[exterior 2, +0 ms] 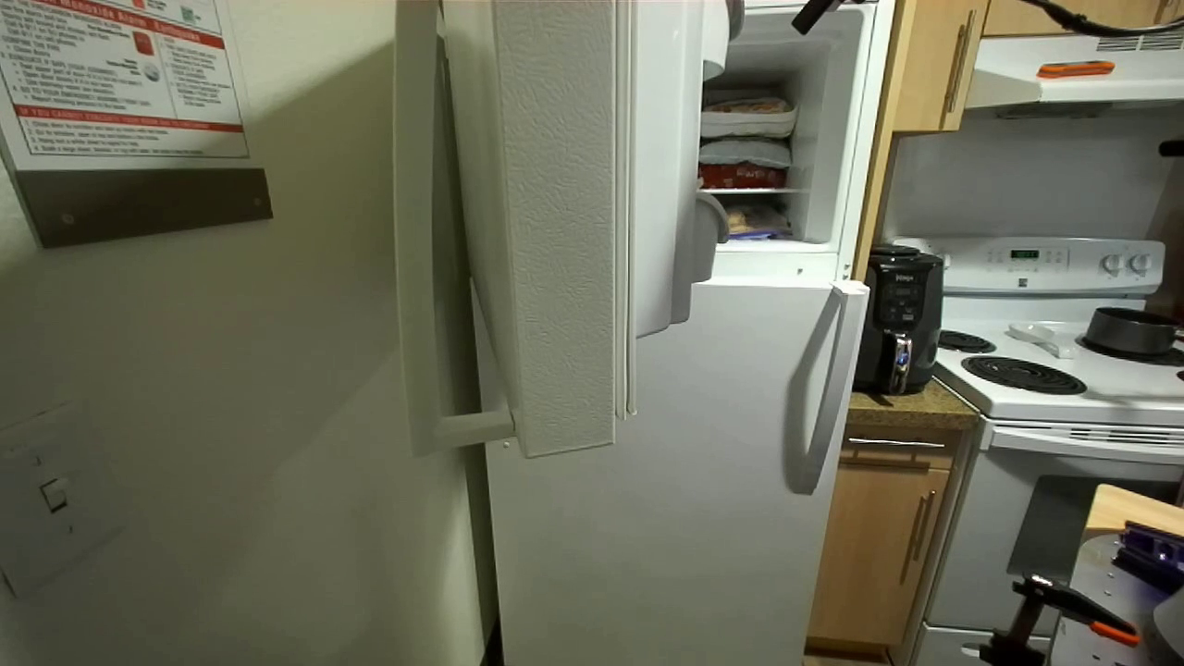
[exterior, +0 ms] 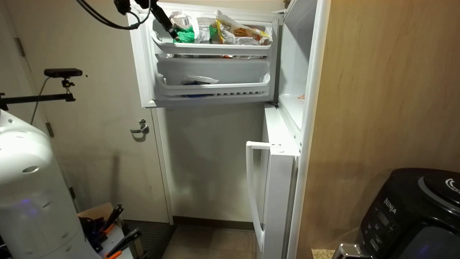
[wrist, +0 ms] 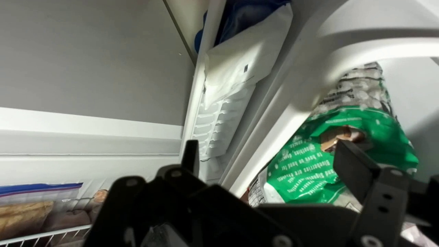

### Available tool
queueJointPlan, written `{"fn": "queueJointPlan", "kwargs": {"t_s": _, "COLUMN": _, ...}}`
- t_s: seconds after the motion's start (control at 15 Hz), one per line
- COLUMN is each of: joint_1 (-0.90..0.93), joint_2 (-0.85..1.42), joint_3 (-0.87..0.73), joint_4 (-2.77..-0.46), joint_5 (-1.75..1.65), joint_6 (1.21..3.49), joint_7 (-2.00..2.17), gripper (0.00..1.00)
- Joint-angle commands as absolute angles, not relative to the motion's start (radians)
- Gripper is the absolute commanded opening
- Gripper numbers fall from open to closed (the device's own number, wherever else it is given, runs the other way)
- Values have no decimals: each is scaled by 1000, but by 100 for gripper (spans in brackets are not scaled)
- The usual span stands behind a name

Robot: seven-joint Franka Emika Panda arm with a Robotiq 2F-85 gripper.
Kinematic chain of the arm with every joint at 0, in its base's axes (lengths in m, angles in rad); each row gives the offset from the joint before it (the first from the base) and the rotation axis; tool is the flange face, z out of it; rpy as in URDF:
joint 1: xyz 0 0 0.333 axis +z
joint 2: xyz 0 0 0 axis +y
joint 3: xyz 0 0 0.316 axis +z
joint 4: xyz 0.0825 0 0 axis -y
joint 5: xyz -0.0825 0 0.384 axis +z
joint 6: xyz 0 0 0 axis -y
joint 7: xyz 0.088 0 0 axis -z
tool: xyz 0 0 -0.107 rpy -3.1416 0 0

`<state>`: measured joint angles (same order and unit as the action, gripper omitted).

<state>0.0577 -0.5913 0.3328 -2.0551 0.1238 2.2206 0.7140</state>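
The background was a pale wall [exterior: 212, 165], and in front of it the freezer door [exterior: 143, 72] stood open. Nearest to me, in the wrist view, the pincer [wrist: 269, 154] was spread wide and pinched nothing. One finger [wrist: 355, 168] stood over the green bag [wrist: 308, 168], which lay inside the upper door shelf [wrist: 274, 140]; whether they touched, I could not tell. The rim of this shelf passed between the two fingers in that view, so I worried: closing them there could catch the rim together with the plastic, and the door, which nothing seemed to hold, could swing. The plastic looked soft and wrinkled, so a small pinch might slip or tear it. A little farther, a yellow and white bag [exterior: 240, 33] leaned in the same shelf; a sideways pull could drag it also. Farthest, packages [exterior 2: 745, 153] stacked inside the freezer [exterior 2: 821, 166] seemed to me out of danger.
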Motion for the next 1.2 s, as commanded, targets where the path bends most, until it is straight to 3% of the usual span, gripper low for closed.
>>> {"fn": "queueJointPlan", "kwargs": {"t_s": 0.0, "joint_1": 64, "joint_2": -572, "joint_3": 355, "joint_4": -2056, "joint_5": 127, "joint_6": 2242, "joint_7": 744, "gripper": 100}}
{"fn": "queueJointPlan", "kwargs": {"t_s": 0.6, "joint_1": 54, "joint_2": -502, "joint_3": 409, "joint_4": -2040, "joint_5": 98, "joint_6": 2347, "joint_7": 819, "gripper": 100}}
{"fn": "queueJointPlan", "kwargs": {"t_s": 1.13, "joint_1": 60, "joint_2": -512, "joint_3": 394, "joint_4": -2049, "joint_5": 67, "joint_6": 2283, "joint_7": 815, "gripper": 100}}
